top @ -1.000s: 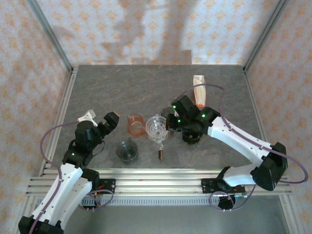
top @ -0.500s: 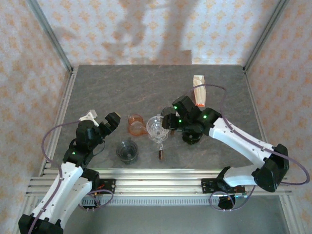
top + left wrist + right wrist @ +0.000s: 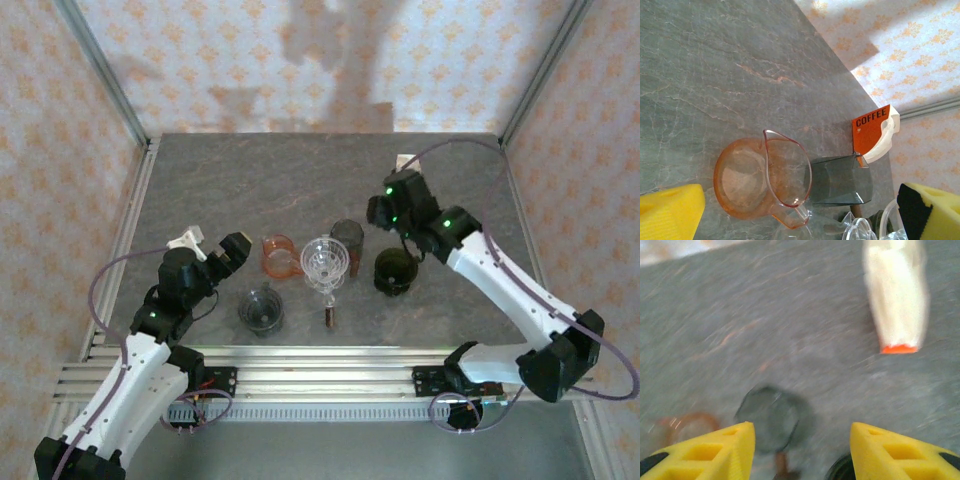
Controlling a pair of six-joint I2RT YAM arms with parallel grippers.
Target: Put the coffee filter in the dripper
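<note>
With no paper visible in the dripper [image 3: 325,262] at mid-tabletop [image 3: 250,190], the right arm appears lined up on the coffee filter pack [image 3: 895,295].

The right end effector [image 3: 802,447] hovers with its yellow fingers spread and nothing between them. The cream, orange-ended pack lies ahead of it near the far right of the tabletop, well apart from the clear dripper. The left end effector [image 3: 800,215], also wide open and empty, hangs just beside the orange pitcher [image 3: 762,177], a grey tumbler [image 3: 840,180] beyond. The step in hand looks like the reach for a filter; seating it is not yet done. The next move likely calls for descending onto the pack, pinching one thin paper free, then carrying it over the crowded glassware to the dripper's mouth. Blur in the wrist view hides the pack's opening.
</note>
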